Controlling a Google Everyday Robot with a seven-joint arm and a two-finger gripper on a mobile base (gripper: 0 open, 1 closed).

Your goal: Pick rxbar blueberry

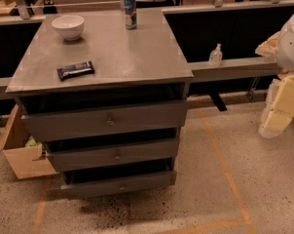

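Note:
The rxbar blueberry (75,70) is a flat dark bar with whitish lettering. It lies flat near the front left corner of the grey cabinet top (137,57). My arm shows at the right edge of the view, white above and cream below. My gripper (276,118) hangs there, beside the cabinet, far to the right of the bar and above the level of the top. It holds nothing that I can see.
A white bowl (68,26) sits at the back left of the top and a tall blue-and-silver can (130,11) at the back middle. A small clear bottle (215,55) stands on a ledge to the right. Three drawers (108,122) stand slightly open. A cardboard box (20,155) lies on the floor at left.

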